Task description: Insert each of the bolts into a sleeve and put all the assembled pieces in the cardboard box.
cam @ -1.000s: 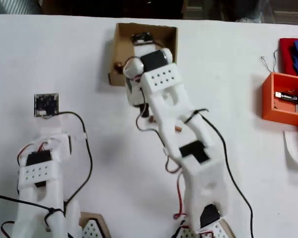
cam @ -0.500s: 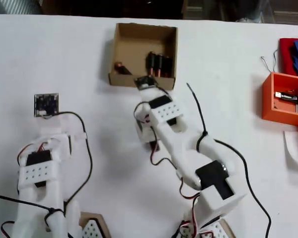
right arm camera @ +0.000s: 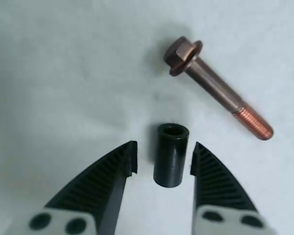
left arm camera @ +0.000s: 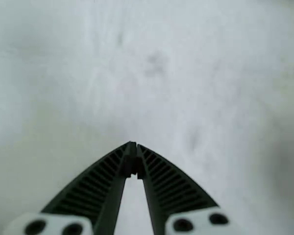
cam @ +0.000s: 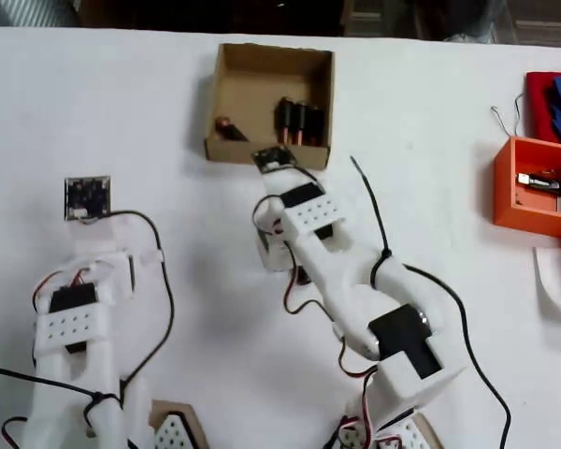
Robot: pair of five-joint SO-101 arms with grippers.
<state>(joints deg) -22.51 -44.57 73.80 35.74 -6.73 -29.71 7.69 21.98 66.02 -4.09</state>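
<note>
The right gripper [right arm camera: 162, 157] is back from the brown cardboard box [cam: 226, 94].
Its jaws stand wide and empty, straddling the black cylindrical sleeve [right arm camera: 170, 154]; the copper hex bolt [right arm camera: 216, 93] lies near, not yet inserted.

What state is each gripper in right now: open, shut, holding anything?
Left gripper: closed, holding nothing.
Right gripper: open, one finger on each side of the black sleeve, not clamped on it.

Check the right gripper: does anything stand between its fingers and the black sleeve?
Nothing visible. The sleeve sits between the fingers of the open right gripper, a gap on each side; the bolt lies apart.
</note>
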